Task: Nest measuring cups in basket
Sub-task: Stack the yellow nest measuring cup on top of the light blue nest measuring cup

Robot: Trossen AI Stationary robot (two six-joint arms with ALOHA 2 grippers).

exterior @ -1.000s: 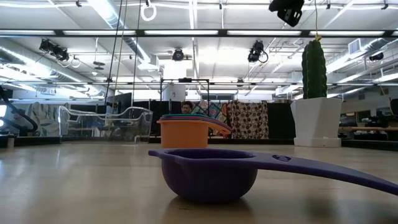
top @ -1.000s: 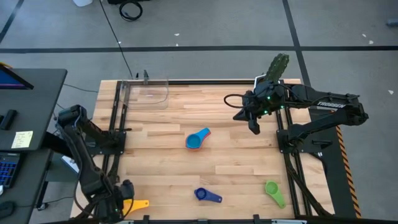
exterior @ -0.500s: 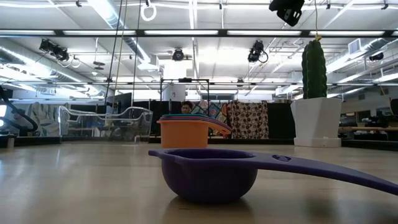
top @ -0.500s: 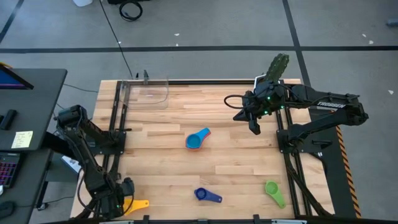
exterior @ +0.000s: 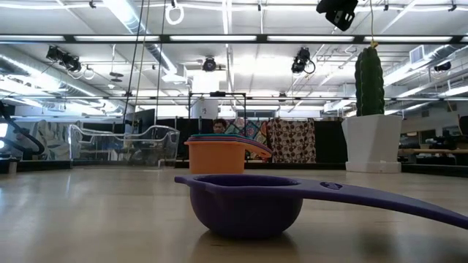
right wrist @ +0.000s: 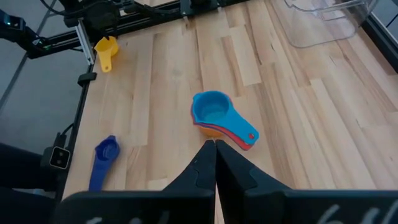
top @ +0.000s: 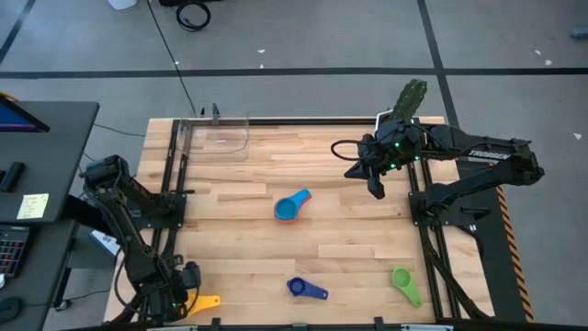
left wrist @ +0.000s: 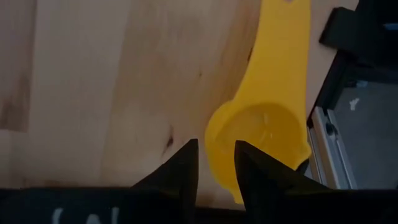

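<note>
A yellow measuring cup (left wrist: 264,127) lies upright at the table's near left corner (top: 200,301), its handle pointing toward the right edge. My left gripper (left wrist: 214,149) points down over it, open. One finger is over the bowl and the other outside the rim; I see no touch. Light blue, orange and red cups sit nested (top: 292,206) mid-table. A dark blue cup (top: 306,289) and a green cup (top: 403,283) lie near the front edge. The clear basket (top: 220,136) stands at the far left. My right gripper (top: 375,188) hangs shut, high at the far right.
A white pot with a green cactus (top: 409,99) stands at the far right corner, just behind my right arm. A black metal frame (top: 175,198) runs along the table's left edge, close to the yellow cup. Bare wood lies between the stack and the basket.
My left gripper has come down toward the yellow cup at the near left corner, tipping a little, and is still moving slowly. Its fingers keep the same gap. The cups and my right arm have stayed where they were.
</note>
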